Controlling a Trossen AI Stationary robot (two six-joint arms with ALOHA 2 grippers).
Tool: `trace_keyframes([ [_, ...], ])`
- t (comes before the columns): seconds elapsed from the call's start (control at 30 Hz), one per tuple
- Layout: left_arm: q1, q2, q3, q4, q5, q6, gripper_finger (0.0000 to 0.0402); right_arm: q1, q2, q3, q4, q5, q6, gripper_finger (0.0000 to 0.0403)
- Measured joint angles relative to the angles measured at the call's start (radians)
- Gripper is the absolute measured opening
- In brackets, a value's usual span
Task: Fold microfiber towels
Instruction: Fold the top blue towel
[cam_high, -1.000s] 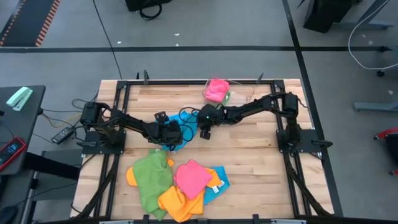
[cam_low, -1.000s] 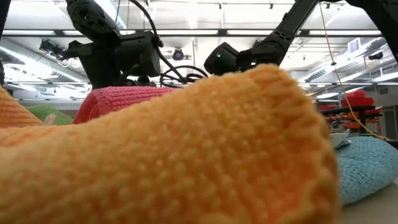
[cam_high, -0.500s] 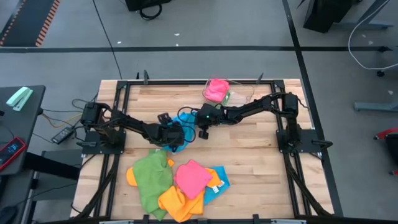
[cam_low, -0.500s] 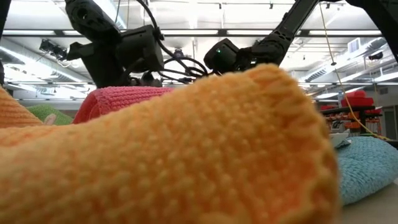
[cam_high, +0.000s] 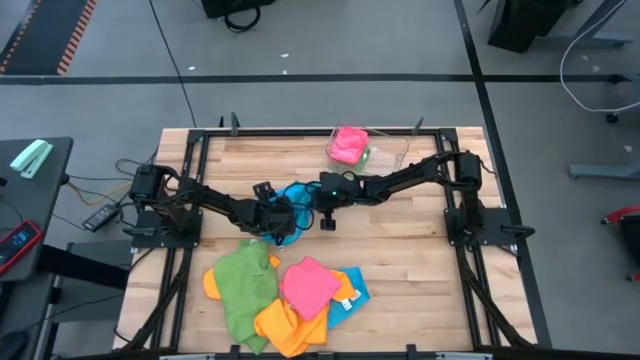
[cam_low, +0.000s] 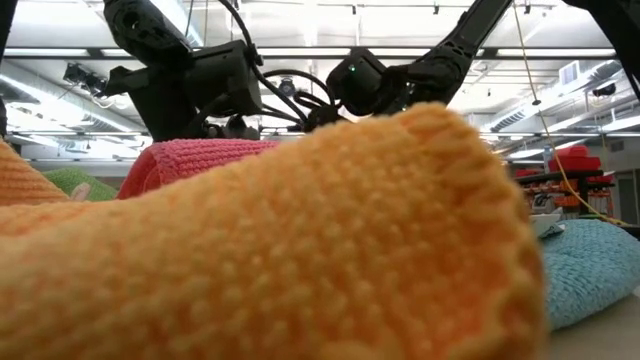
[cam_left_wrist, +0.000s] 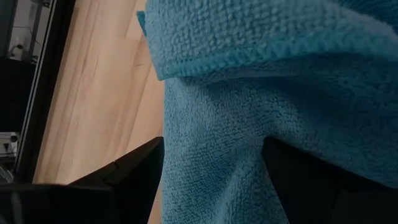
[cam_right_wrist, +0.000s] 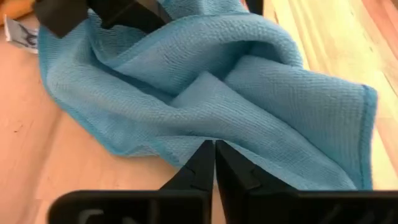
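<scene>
The sky-blue towel (cam_high: 296, 196) is lying crumpled mid-worktop (cam_high: 420, 250), with the left gripper (cam_high: 281, 222) gaping wide around its bunched folds. The right gripper (cam_right_wrist: 214, 163) is nearly shut at the towel's edge (whether it has cloth, I cannot tell). If it grips only a sliver of hem, any pull risks it slipping free, or dragging the whole bunch.

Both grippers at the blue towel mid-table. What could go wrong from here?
1. The right gripper is nearly shut at the edge of the blue towel, and I cannot tell whether it has cloth between its tips; if it has only a sliver, the hem may slip out when it lifts.
2. The left gripper is open with the towel draped between its fingers; it could snag and drag the cloth.
3. The towel lies crumpled with overlapping folds, so a pull may not spread it flat.
</scene>
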Motion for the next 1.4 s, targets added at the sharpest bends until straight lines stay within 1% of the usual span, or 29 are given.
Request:
trace_keyframes([
  [0.13,0.000,0.000,0.000,-0.006,0.000,0.000,0.0286,0.018,0.000,0.000,-0.032,0.003,0.001,0.0079],
  [0.23,0.000,-0.001,0.000,-0.014,-0.003,0.001,0.0286,0.046,0.000,0.000,-0.055,0.027,0.006,0.0117],
  [0.53,0.000,-0.001,0.000,-0.014,-0.003,0.004,0.0286,0.143,0.000,0.000,-0.075,0.255,-0.018,0.0208],
  [0.67,0.000,-0.001,0.000,-0.012,-0.003,0.003,0.0286,0.153,0.007,-0.001,-0.078,0.315,-0.021,0.0236],
  [0.83,0.001,-0.001,0.000,-0.012,-0.003,-0.001,0.0286,0.142,0.008,-0.001,-0.079,0.325,-0.024,0.0244],
  [1.17,0.000,-0.001,0.000,-0.012,-0.003,-0.001,0.0286,0.158,0.008,-0.001,-0.156,0.355,-0.040,0.0237],
  [1.23,0.000,-0.001,0.000,-0.012,-0.003,-0.001,0.0286,0.174,0.008,-0.001,-0.157,0.378,-0.068,0.0237],
  [1.33,0.000,-0.001,0.000,-0.012,-0.003,-0.001,0.0286,0.194,0.008,-0.002,-0.158,0.453,-0.118,0.0237],
  [1.4,0.000,-0.001,0.000,-0.012,-0.003,-0.001,0.0286,0.194,0.008,-0.002,-0.155,0.476,-0.135,0.0236],
])
